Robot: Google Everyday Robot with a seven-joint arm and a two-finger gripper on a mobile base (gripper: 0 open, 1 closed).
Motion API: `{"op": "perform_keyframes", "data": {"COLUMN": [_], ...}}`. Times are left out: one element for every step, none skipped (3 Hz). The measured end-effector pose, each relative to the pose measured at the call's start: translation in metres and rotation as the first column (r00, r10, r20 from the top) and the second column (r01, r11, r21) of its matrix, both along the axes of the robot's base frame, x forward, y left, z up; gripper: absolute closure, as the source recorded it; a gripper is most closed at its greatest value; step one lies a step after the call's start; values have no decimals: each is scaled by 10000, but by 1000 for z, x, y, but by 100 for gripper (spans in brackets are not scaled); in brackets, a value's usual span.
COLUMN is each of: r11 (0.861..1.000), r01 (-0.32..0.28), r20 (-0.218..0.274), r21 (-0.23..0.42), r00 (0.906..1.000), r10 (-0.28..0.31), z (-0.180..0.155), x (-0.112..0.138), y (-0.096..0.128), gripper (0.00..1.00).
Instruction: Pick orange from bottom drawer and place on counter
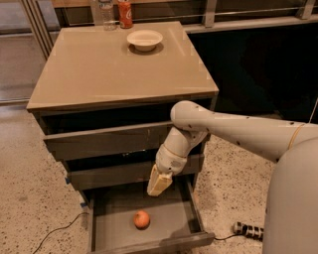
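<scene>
Off-frame: bottle (105, 11) top and a front corner of the bottom drawer (171, 218) below the gripper (159, 183).

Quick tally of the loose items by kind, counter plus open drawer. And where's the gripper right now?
Fruit: 1, the orange in the bottom drawer.
Bowls: 1, the white bowl on the counter.
Drink containers: 2, the red can and the clear bottle.
Total: 4.
Gripper hangs over the drawer's back, apart from the orange.
</scene>
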State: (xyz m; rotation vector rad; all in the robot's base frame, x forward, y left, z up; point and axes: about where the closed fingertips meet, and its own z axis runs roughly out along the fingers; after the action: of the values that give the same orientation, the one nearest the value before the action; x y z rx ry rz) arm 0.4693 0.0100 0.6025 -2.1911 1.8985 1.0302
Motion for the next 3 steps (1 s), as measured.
{"op": "perform_keyframes", "data": {"r11": [9921, 9854, 9798], "r01": [-872, -1190, -1428], "r20": [42, 77, 86], "r21": [901, 1220, 1403], "r00": [9962, 9929, 9897], "r10": [871, 1190, 1430], "z": [2, 2, 2], "x": [-4, -5, -6], "y": [6, 7, 9], "gripper": [100, 100, 100]}}
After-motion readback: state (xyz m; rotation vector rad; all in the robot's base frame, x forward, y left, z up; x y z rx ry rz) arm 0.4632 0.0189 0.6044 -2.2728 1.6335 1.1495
